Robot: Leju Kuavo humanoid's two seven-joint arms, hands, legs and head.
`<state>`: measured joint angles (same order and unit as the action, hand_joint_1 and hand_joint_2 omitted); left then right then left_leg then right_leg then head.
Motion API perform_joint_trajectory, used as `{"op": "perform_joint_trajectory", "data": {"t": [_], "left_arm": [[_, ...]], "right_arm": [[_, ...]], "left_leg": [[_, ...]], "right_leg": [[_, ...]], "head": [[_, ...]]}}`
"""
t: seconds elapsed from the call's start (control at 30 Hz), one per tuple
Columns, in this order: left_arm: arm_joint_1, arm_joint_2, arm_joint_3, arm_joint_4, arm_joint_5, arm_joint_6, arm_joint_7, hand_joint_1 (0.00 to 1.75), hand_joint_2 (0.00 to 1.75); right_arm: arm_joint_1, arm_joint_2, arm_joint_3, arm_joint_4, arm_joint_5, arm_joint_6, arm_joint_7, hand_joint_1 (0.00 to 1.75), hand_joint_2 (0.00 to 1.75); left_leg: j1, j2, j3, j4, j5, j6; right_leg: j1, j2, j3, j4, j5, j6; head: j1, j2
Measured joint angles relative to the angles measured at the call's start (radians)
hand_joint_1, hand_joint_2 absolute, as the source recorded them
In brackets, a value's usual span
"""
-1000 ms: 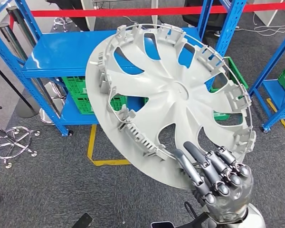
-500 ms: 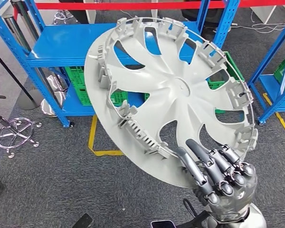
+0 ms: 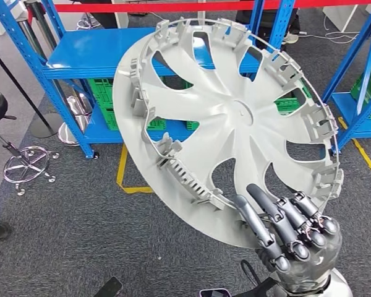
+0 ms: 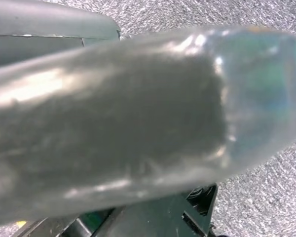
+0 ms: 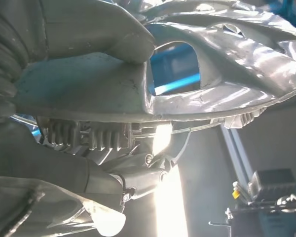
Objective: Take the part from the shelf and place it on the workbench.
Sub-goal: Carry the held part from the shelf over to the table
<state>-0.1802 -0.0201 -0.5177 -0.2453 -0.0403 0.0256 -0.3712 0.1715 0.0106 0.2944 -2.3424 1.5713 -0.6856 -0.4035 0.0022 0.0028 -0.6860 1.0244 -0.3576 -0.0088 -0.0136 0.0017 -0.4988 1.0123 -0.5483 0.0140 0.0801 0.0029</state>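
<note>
**Head view: wheel cover held aloft by the right hand**

Head view is taken up nearest the camera by the right hand (image 3: 290,238), whose dark fingers (image 3: 268,232) are laid side by side over the near rim of the part, a large grey wheel cover (image 3: 226,124). The cover is gripped at that lower edge and is carried tilted, its ribbed inner face turned toward the camera, with clips and tabs seen all round the rim. In the right wrist view the thick grey thumb (image 5: 94,29) is pressed against one face of the wheel cover (image 5: 228,59) while the fingers (image 5: 113,173) are curled under the rim, so the rim is pinched between them.

Of the left hand (image 4: 139,123) a blurred grey shape is seen very close to the lens in the left wrist view (whether its fingers are spread or closed cannot be told).

Below and beyond the cover, grey carpet (image 3: 67,241) is seen, marked with yellow floor tape (image 3: 123,176). A black stool on a chrome base (image 3: 15,154) stands at the left. Farther off, a blue shelf (image 3: 94,52) is seen with green crates (image 3: 99,93) under its upper deck, well apart from the held cover. A red barrier tape (image 3: 141,7) is stretched behind the shelf.
</note>
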Motion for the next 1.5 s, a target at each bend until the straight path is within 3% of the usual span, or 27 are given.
{"op": "perform_joint_trajectory", "data": {"t": [0.07, 0.13, 0.17, 0.23, 0.27, 0.3, 0.37, 0.43, 0.5, 0.53, 0.63, 0.67, 0.7, 0.73, 0.8, 0.83, 0.9, 0.93, 0.97, 1.03, 1.1, 1.17, 1.2, 1.27, 1.33, 1.4, 1.5], "left_arm": [[0.003, 0.001, 0.000, 0.000, -0.001, 0.000, 0.000, 0.00, 0.00], [0.004, 0.000, 0.000, 0.000, -0.002, 0.000, -0.001, 0.00, 0.00], [0.004, 0.000, 0.000, 0.000, -0.002, 0.000, -0.001, 0.00, 0.00], [0.003, -0.001, 0.000, 0.000, -0.002, 0.000, -0.001, 0.00, 0.00], [0.003, -0.001, 0.000, 0.000, -0.002, 0.000, -0.001, 0.00, 0.00], [0.002, 0.000, 0.000, 0.000, -0.002, 0.000, -0.001, 0.00, 0.00], [-0.003, 0.000, 0.000, 0.000, -0.002, 0.000, -0.001, 0.00, 0.00], [-0.006, -0.002, 0.000, -0.001, -0.002, 0.000, -0.002, 0.00, 0.00], [-0.003, -0.004, 0.000, -0.001, -0.005, 0.000, -0.002, 0.00, 0.00], [-0.002, -0.004, 0.000, -0.001, -0.006, -0.001, -0.002, 0.00, 0.00], [0.000, -0.004, 0.000, -0.001, -0.008, 0.000, -0.002, 0.00, 0.00], [0.000, -0.005, 0.000, -0.001, -0.009, 0.000, -0.002, 0.00, 0.00], [0.000, -0.006, 0.000, -0.001, -0.010, 0.000, -0.002, 0.00, 0.00], [0.001, -0.007, 0.000, -0.001, -0.010, 0.000, -0.002, 0.00, 0.00], [0.001, -0.009, 0.000, -0.001, -0.010, 0.000, -0.002, 0.00, 0.00], [0.002, -0.009, 0.000, -0.002, -0.010, 0.000, -0.002, 0.00, 0.00], [0.002, -0.010, 0.000, -0.005, -0.010, -0.001, -0.003, 0.00, 0.00], [0.002, -0.010, 0.000, -0.006, -0.010, -0.001, -0.004, 0.00, 0.00], [0.002, -0.010, 0.000, -0.006, -0.010, -0.001, -0.004, 0.00, 0.00], [0.004, -0.008, 0.000, -0.006, -0.010, -0.001, -0.004, 0.00, 0.00], [0.007, -0.007, 0.000, -0.006, -0.010, -0.001, -0.004, 0.00, 0.00], [0.009, -0.008, 0.000, -0.006, -0.010, -0.002, -0.004, 0.00, 0.00], [0.010, -0.008, 0.000, -0.006, -0.010, -0.002, -0.004, 0.00, 0.00], [0.012, -0.009, 0.000, -0.006, -0.010, -0.003, -0.004, 0.00, 0.00], [0.012, -0.007, 0.001, -0.006, -0.010, -0.004, -0.004, 0.00, 0.00], [0.013, -0.006, 0.001, -0.006, -0.010, -0.004, -0.004, 0.00, 0.00], [0.014, -0.006, 0.002, -0.007, -0.010, -0.004, -0.004, 0.00, 0.00]], "right_arm": [[-0.002, 0.001, -0.001, -0.001, 0.000, -0.001, 0.000, 1.75, 1.75], [-0.002, 0.001, -0.002, -0.002, 0.000, -0.001, 0.000, 1.75, 1.75], [-0.002, 0.002, -0.003, -0.003, 0.000, -0.001, 0.000, 1.75, 1.75], [-0.002, 0.002, -0.004, -0.003, 0.000, -0.001, 0.000, 1.75, 1.75], [-0.002, 0.002, -0.004, -0.003, 0.000, -0.001, 0.000, 1.75, 1.75], [-0.002, 0.002, -0.004, -0.003, 0.000, -0.001, 0.000, 1.75, 1.75], [-0.002, 0.002, -0.005, -0.004, 0.000, -0.001, 0.001, 1.75, 1.75], [-0.005, 0.002, -0.005, -0.006, 0.000, -0.002, 0.001, 1.75, 1.75], [-0.006, 0.002, -0.006, -0.006, 0.000, -0.002, 0.002, 1.75, 1.75], [-0.006, 0.002, -0.006, -0.006, 0.000, -0.002, 0.002, 1.75, 1.75], [-0.005, 0.002, -0.007, -0.006, 0.000, -0.002, 0.001, 1.75, 1.75], [-0.005, 0.002, -0.007, -0.006, 0.000, -0.002, 0.001, 1.75, 1.75], [-0.005, 0.002, -0.007, -0.005, 0.000, -0.002, 0.001, 1.75, 1.75], [-0.005, 0.002, -0.007, -0.005, 0.000, -0.002, 0.001, 1.75, 1.75], [-0.005, 0.002, -0.007, -0.005, 0.000, -0.002, 0.000, 1.75, 1.75], [-0.006, 0.002, -0.007, -0.005, 0.000, -0.002, -0.001, 1.75, 1.75], [-0.009, 0.002, -0.007, -0.005, 0.000, -0.002, -0.005, 1.75, 1.75], [-0.010, 0.002, -0.007, -0.006, 0.000, -0.002, -0.007, 1.75, 1.75], [-0.010, 0.002, -0.007, -0.006, 0.000, -0.002, -0.008, 1.75, 1.75], [-0.011, 0.002, -0.008, -0.006, 0.000, -0.002, -0.010, 1.75, 1.75], [-0.012, 0.002, -0.008, -0.006, 0.000, -0.002, -0.010, 1.75, 1.75], [-0.012, 0.002, -0.009, -0.006, 0.000, -0.002, -0.010, 1.75, 1.75], [-0.012, 0.002, -0.009, -0.006, 0.000, -0.002, -0.010, 1.75, 1.75], [-0.012, 0.002, -0.009, -0.006, 0.000, -0.002, -0.010, 1.75, 1.75], [-0.012, 0.002, -0.009, -0.006, 0.000, -0.002, -0.009, 1.75, 1.75], [-0.013, 0.002, -0.009, -0.006, 0.000, -0.002, -0.008, 1.75, 1.75], [-0.014, 0.002, -0.009, -0.006, 0.000, -0.002, -0.006, 1.75, 1.75]], "left_leg": [[0.003, -0.001, -0.015, 0.063, -0.092, -0.010], [0.005, -0.001, -0.031, 0.190, -0.204, -0.016], [0.005, -0.001, -0.033, 0.249, -0.228, -0.018], [0.006, -0.001, 0.000, 0.286, -0.202, -0.015], [0.006, -0.002, 0.040, 0.253, -0.175, -0.012], [0.005, -0.003, 0.097, 0.190, -0.160, -0.006], [0.001, -0.005, 0.212, 0.033, -0.178, 0.004], [-0.009, -0.006, 0.253, -0.048, -0.194, 0.012], [-0.011, -0.003, 0.234, -0.058, -0.169, 0.024], [-0.011, 0.000, 0.220, -0.061, -0.154, 0.032], [-0.012, 0.005, 0.169, -0.063, -0.109, 0.048], [-0.014, 0.005, 0.149, -0.062, -0.094, 0.049], [-0.016, 0.006, 0.129, -0.060, -0.080, 0.048], [-0.017, 0.006, 0.106, -0.057, -0.066, 0.047], [-0.017, 0.007, 0.066, -0.047, -0.044, 0.042], [-0.019, 0.007, 0.050, -0.038, -0.034, 0.038], [-0.020, 0.006, 0.034, -0.023, -0.019, 0.030], [-0.020, 0.006, 0.030, -0.019, -0.011, 0.025], [-0.019, 0.006, 0.028, -0.018, -0.004, 0.020], [-0.014, 0.004, 0.021, -0.004, -0.018, 0.007], [-0.009, 0.001, -0.002, 0.075, -0.098, -0.006], [-0.003, 0.001, -0.035, 0.206, -0.179, -0.015], [-0.001, 0.001, -0.042, 0.252, -0.192, -0.018], [0.003, 0.001, -0.006, 0.235, -0.163, -0.019], [0.003, 0.001, 0.082, 0.105, -0.116, -0.011], [0.000, -0.001, 0.137, 0.010, -0.103, -0.001], [-0.004, -0.001, 0.139, -0.019, -0.109, 0.012]], "right_leg": [[-0.002, -0.004, -0.024, -0.001, 0.026, -0.016], [-0.001, -0.005, -0.053, 0.001, 0.056, -0.021], [0.000, -0.005, -0.069, 0.002, 0.071, -0.021], [0.002, -0.005, -0.109, 0.005, 0.100, -0.019], [0.004, -0.006, -0.127, 0.005, 0.114, -0.017], [0.004, -0.006, -0.142, 0.006, 0.127, -0.015], [0.006, -0.007, -0.159, 0.006, 0.151, -0.008], [0.002, -0.010, -0.164, -0.004, 0.177, 0.003], [-0.004, -0.008, -0.173, -0.012, 0.187, 0.016], [-0.005, -0.006, -0.183, 0.003, 0.160, 0.020], [-0.006, -0.003, -0.222, 0.158, -0.002, 0.024], [-0.005, -0.003, -0.228, 0.223, -0.029, 0.025], [-0.004, -0.003, -0.224, 0.272, -0.026, 0.024], [-0.003, -0.003, -0.210, 0.296, 0.005, 0.023], [-0.001, -0.004, -0.139, 0.254, 0.073, 0.019], [0.001, -0.004, -0.075, 0.181, 0.068, 0.017], [0.004, -0.005, 0.038, 0.023, -0.001, 0.012], [0.007, -0.005, 0.067, -0.026, -0.029, 0.009], [0.007, -0.005, 0.071, -0.042, -0.036, 0.003], [0.006, -0.007, 0.058, -0.039, -0.022, -0.009], [0.004, -0.010, 0.044, -0.039, -0.005, -0.019], [0.004, -0.011, 0.027, -0.037, 0.010, -0.023], [0.004, -0.010, 0.020, -0.035, 0.017, -0.023], [0.004, -0.009, 0.008, -0.029, 0.027, -0.019], [0.005, -0.009, -0.002, -0.023, 0.032, -0.015], [0.006, -0.010, -0.010, -0.019, 0.037, -0.007], [0.007, -0.011, -0.021, -0.019, 0.044, 0.007]], "head": [[-0.003, 0.000], [-0.007, 0.000], [-0.007, 0.000], [-0.007, 0.000], [-0.008, 0.000], [-0.007, 0.000], [-0.006, 0.000], [-0.006, 0.000], [-0.006, 0.000], [-0.004, 0.000], [0.000, 0.000], [0.000, 0.000], [0.000, 0.000], [0.000, 0.000], [-0.001, 0.000], [0.000, 0.000], [-0.001, 0.000], [0.000, 0.000], [0.000, 0.000], [-0.001, 0.000], [-0.005, 0.000], [-0.006, 0.000], [-0.006, 0.000], [-0.006, 0.000], [-0.007, 0.000], [-0.006, 0.000], [-0.006, 0.000]]}}
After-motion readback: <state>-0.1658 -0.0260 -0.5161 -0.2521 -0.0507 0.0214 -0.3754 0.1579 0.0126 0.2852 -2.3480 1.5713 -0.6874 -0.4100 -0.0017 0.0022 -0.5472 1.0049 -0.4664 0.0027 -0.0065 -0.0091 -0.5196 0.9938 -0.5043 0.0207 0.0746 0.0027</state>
